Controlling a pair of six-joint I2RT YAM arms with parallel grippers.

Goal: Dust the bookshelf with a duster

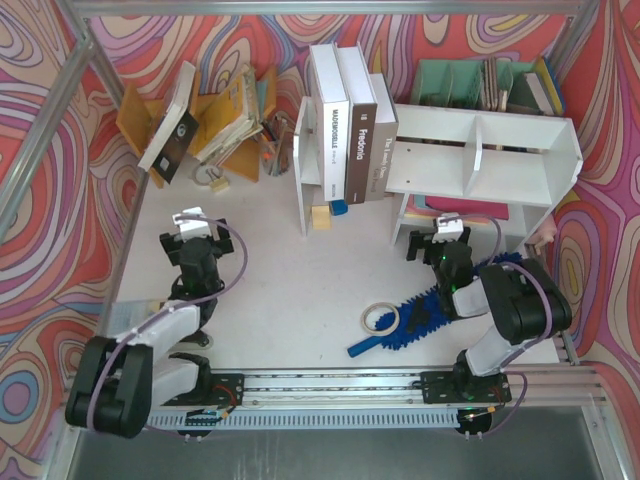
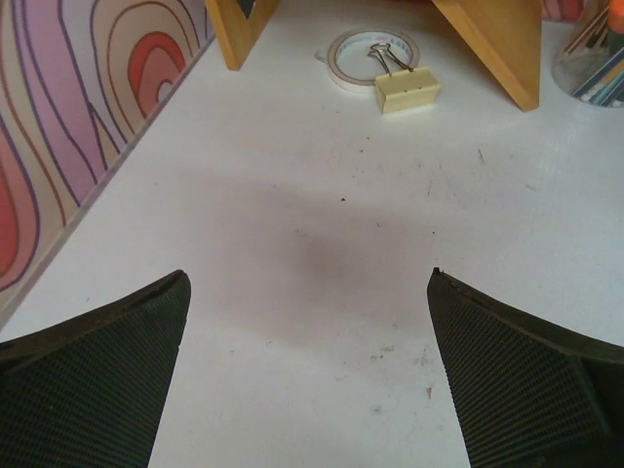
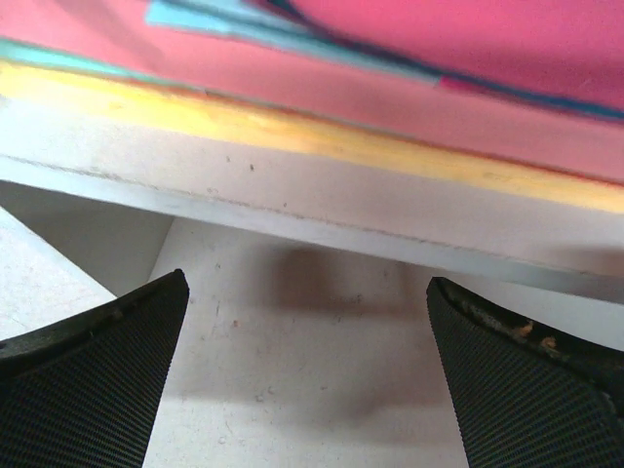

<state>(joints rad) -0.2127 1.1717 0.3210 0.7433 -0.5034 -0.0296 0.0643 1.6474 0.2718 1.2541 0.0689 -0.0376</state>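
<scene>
The white bookshelf [image 1: 520,135] stands at the right rear, with three big books [image 1: 345,120] upright at its left end. The blue fluffy duster [image 1: 425,312] lies flat on the table in front of it, handle [image 1: 365,346] pointing near-left and its far end under my right arm. My right gripper [image 1: 440,238] is open and empty, just past the duster, facing the bookshelf's lower board [image 3: 322,190]. That board carries pink and yellow flat books [image 3: 439,88]. My left gripper [image 1: 195,225] hovers open over bare table at the left, its fingers [image 2: 97,380] wide apart.
A tape roll [image 1: 381,318] lies beside the duster handle. A yellow-orange book rack [image 1: 200,110] stands at the back left, with another tape roll [image 2: 370,54] and a binder clip [image 2: 408,88] before it. A teal organizer [image 1: 470,85] sits behind the bookshelf. Patterned walls enclose the table.
</scene>
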